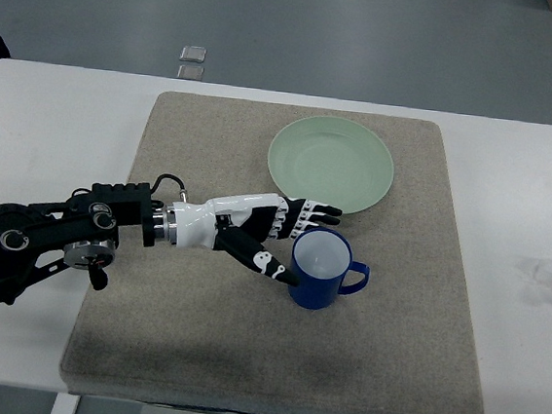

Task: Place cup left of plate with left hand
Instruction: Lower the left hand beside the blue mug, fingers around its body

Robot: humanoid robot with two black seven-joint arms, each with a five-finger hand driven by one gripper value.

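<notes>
Cup (321,268) is at the open left hand (278,237) below the plate (330,163), not yet placed left of it.

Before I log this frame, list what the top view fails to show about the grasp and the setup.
- Whether the left hand touches the cup: the fingers sit at its far rim and the thumb at its near side, but the cup wall hides any contact.
- Whether the cup rests on the mat or is lifted: a steep overhead view gives no height.
- Right arm: outside the picture.
- Left arm past the elbow: cut by the left edge.
</notes>
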